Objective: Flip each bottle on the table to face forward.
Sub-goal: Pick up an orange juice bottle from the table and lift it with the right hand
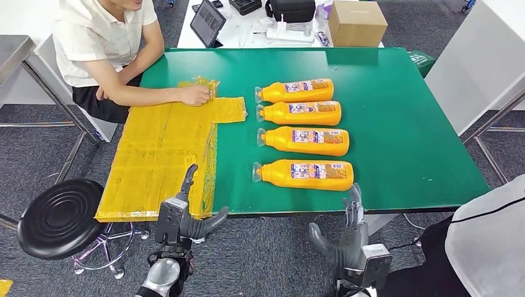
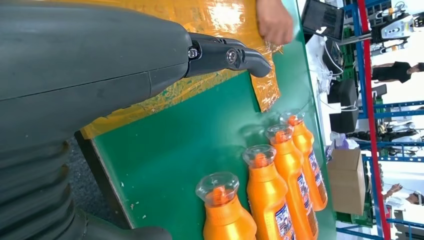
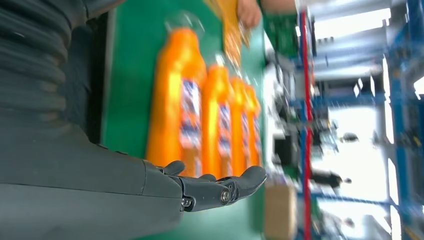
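Four orange plastic bottles with clear caps and printed labels lie on their sides in a column on the green table (image 1: 402, 154), each with its cap pointing left and its base to the right. The nearest bottle (image 1: 304, 174) lies close to the table's near edge, the second bottle (image 1: 304, 140) just beyond it, the third bottle (image 1: 300, 113) farther still, and the farthest bottle (image 1: 296, 91) at the far end of the column; neighbouring bottles sit close together, the two far ones nearly touching. The robot's left hand (image 1: 184, 216) hangs at the near edge of the table, left of the bottles, its fingers spread and empty, one dark finger reaching up over the yellow taped sheet (image 1: 158, 158) that covers the table's left part. The robot's right hand (image 1: 348, 238) is below the near edge, just under the nearest bottle's base, likewise released with fingers apart and holding nothing. A seated person in a white shirt (image 1: 99, 43) leans at the table's far left corner, one hand (image 1: 197, 94) resting on the yellow sheet. A brown cardboard box (image 1: 357, 23) stands on a white surface beyond the table, and a black round stool (image 1: 60, 218) stands on the floor at the near left.
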